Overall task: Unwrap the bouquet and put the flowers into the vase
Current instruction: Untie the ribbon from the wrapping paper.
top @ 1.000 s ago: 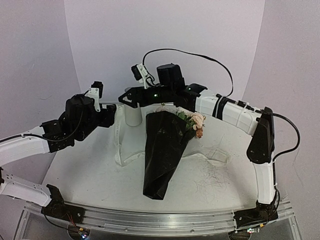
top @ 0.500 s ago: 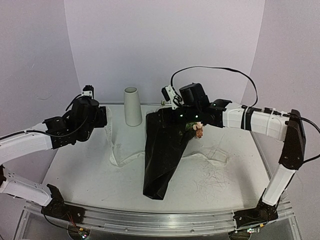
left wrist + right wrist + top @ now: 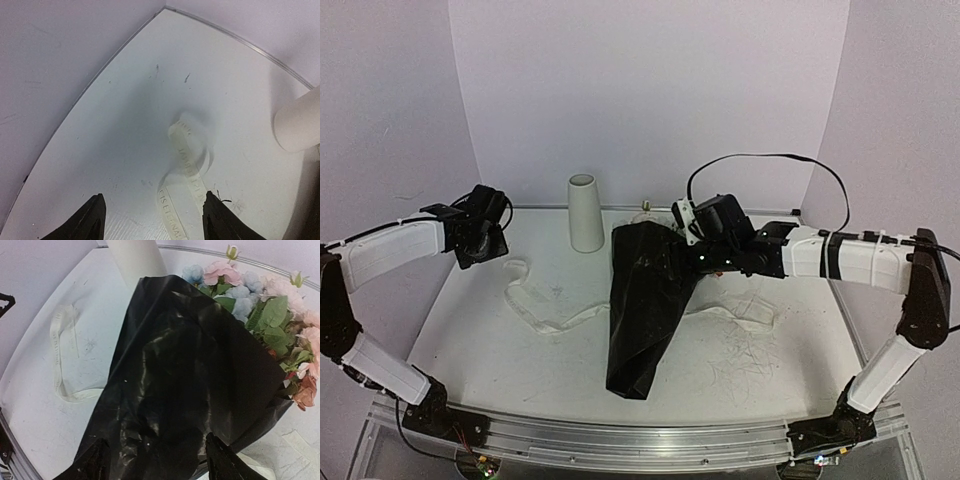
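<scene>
The bouquet (image 3: 645, 300) lies across the middle of the table in its black paper cone (image 3: 190, 390), narrow end toward the near edge. Pink, pale blue and peach flowers (image 3: 260, 305) stick out of its wide far end. In the top view the right arm hides them. My right gripper (image 3: 157, 460) hovers open over the cone's upper part (image 3: 695, 255), holding nothing. The white vase (image 3: 585, 213) stands upright at the back, left of the bouquet. My left gripper (image 3: 155, 217) is open at the far left (image 3: 478, 248), low over the table, empty.
The cream ribbon (image 3: 545, 310) lies loose on the table left of the cone, one looped end (image 3: 187, 160) just ahead of my left fingertips. More ribbon (image 3: 745, 310) trails out right of the cone. The back wall meets the table close behind the vase (image 3: 300, 125).
My left arm has drawn back to the left, and the ribbon that hung by it now lies flat on the table. My right arm has swung from the vase to over the bouquet.
</scene>
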